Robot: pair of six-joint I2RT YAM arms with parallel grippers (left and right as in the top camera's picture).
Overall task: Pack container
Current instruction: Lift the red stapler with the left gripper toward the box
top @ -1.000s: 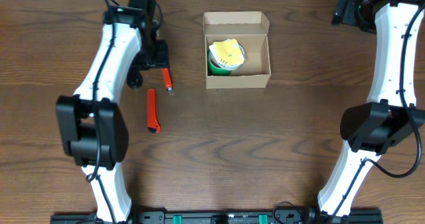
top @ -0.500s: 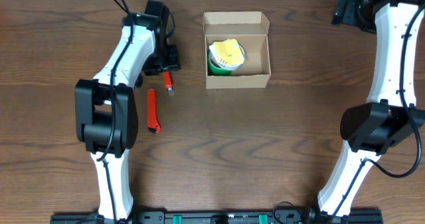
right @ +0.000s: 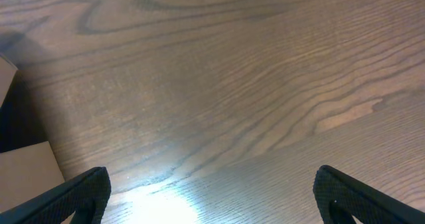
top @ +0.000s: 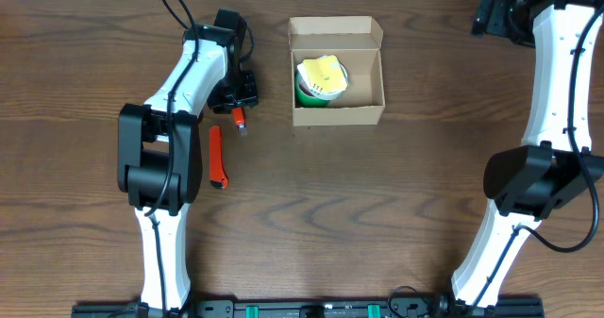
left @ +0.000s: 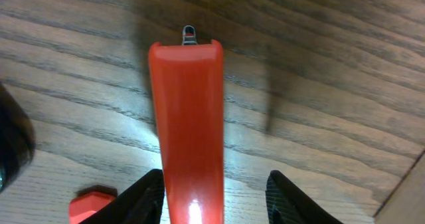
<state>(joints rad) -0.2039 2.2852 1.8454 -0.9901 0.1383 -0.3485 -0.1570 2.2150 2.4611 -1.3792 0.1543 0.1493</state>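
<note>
The container, a tan cardboard box (top: 363, 112) with its flap lid open at the back, stands at the top middle and holds a green and yellow roll (top: 319, 80). A short red tool with a small metal tip (top: 239, 119) lies on the table left of it. My left gripper (top: 235, 99) is over this tool. In the left wrist view the red tool (left: 187, 117) runs between the open jaws (left: 214, 179); the left finger is against it, the right finger is apart. My right gripper (top: 491, 16) is open and empty at the far right.
A longer red cutter with a black end (top: 218, 158) lies below left of the short tool; its tip shows in the left wrist view (left: 89, 204). A dark rounded object (left: 12, 144) is at that view's left edge. The box's corner (right: 23, 167) shows in the right wrist view.
My left arm has swung to the right, and its gripper now sits right over the short red tool. The right arm, the box and the long cutter have not moved.
</note>
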